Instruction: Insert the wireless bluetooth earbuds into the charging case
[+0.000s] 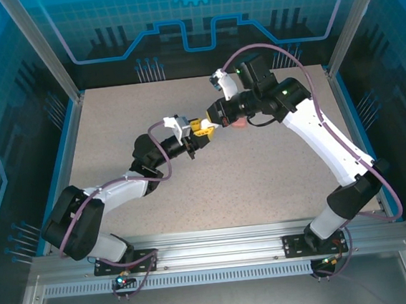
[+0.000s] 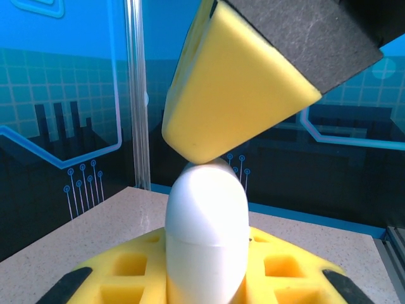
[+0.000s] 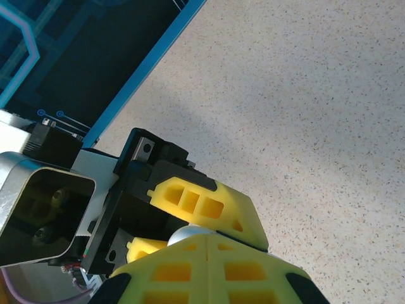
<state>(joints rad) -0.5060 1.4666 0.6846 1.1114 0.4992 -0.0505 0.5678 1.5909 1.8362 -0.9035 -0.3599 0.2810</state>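
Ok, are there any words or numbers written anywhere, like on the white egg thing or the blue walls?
No words or numbers can be read anywhere.
White case: plain, no print on the side that shows.
Blue walls: a gear shape and line drawings, no letters.
Yellow fingers: no marks.
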